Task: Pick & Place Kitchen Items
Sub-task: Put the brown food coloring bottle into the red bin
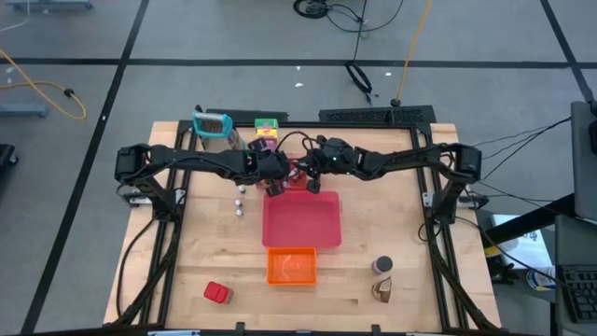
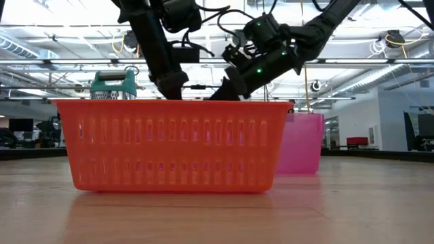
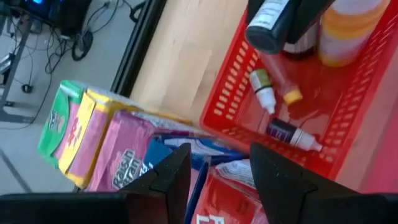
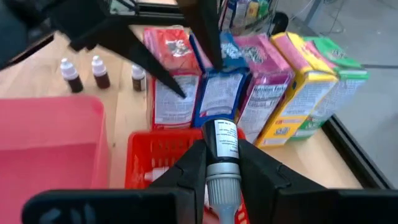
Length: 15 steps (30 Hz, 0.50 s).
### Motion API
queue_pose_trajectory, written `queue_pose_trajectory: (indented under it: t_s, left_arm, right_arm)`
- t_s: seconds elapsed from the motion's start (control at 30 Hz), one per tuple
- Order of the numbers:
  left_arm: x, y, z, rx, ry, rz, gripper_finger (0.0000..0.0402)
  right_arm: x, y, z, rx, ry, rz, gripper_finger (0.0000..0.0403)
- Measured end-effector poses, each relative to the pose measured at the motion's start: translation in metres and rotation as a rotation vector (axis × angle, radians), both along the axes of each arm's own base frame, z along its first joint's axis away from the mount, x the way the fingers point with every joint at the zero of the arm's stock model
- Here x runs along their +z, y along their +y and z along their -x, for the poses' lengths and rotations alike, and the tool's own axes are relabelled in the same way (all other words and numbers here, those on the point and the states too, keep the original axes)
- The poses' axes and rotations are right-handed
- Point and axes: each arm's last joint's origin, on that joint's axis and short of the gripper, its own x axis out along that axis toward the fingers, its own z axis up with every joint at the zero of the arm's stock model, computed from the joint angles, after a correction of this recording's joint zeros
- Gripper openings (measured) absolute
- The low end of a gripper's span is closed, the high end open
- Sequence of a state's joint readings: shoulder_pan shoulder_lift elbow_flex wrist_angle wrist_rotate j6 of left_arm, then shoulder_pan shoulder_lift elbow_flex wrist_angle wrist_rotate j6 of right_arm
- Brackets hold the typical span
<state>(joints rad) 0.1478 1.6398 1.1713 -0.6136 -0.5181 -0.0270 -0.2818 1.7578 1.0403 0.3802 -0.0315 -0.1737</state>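
A pale wooden table (image 1: 392,219) framed by black rails stands on a grey floor crossed by dark tape lines, with cables trailing around it (the low view shows a bright hall with ceiling lights beyond). At the near left edge lies a red block (image 1: 216,293). Toward the far left stands the grater (image 1: 213,126), and beside it a row of food boxes (image 4: 261,81) in red, blue, pink, yellow and green. The left gripper (image 3: 214,177) hovers over the red and blue boxes, its fingers partly spread and empty. At mid-table sit a pink tray (image 1: 300,220) and an orange basket (image 1: 292,265). A small red basket (image 3: 348,99) holds little dropper bottles (image 3: 292,134). The right gripper (image 4: 222,163) is above it, closed on a dark bottle (image 4: 222,146). A dark jar (image 1: 381,266) stands at the near right.
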Motion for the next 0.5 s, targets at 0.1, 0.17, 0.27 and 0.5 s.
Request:
queue_pose_trajectory:
  t_s: [0.1, 0.17, 0.27, 0.5]
  left_arm:
    - [0.0, -0.003, 0.004, 0.015, 0.029, 0.008, 0.0166]
    - [-0.001, -0.005, 0.006, 0.022, 0.039, 0.014, 0.0166]
    - [0.001, -0.008, 0.007, 0.021, 0.032, 0.018, 0.0166]
    - [0.018, -0.021, 0.005, -0.03, -0.066, -0.022, 0.0166]
  right_arm:
    - [-0.001, -0.001, -0.002, 0.001, 0.019, -0.002, 0.0061]
    - [0.0, -0.002, -0.002, -0.002, 0.014, 0.001, 0.0065]
    - [0.001, -0.004, -0.002, -0.01, 0.005, 0.002, 0.008]
    - [0.001, -0.006, -0.002, -0.015, -0.001, 0.003, 0.0092]
